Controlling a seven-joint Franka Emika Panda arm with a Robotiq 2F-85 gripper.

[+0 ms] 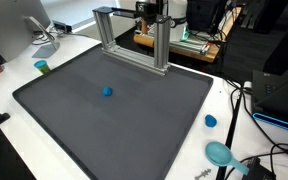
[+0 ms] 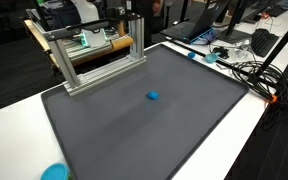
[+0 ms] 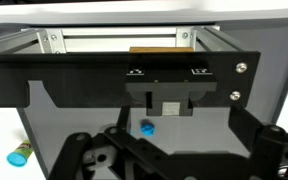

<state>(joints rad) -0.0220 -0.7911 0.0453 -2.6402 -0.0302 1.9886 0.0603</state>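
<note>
Blue object (image 1: 107, 91), small, roundish, on dark matte mat (image 1: 134, 125); gripper (image 3: 174, 160) jaws spread, empty.

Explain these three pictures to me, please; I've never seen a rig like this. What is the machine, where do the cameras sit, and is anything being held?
The machine is a robot with a two-fingered gripper. Two pictures come from cameras standing outside the robot, looking at the table from different places. The third comes from a camera on the wrist, so black gripper parts fill its lower edge. On the table lies a dark mat, with a small blue object on it and a metal frame at its far edge. Off the mat lie a blue lump and a teal scoop. The gripper looks open and holds nothing.
</note>
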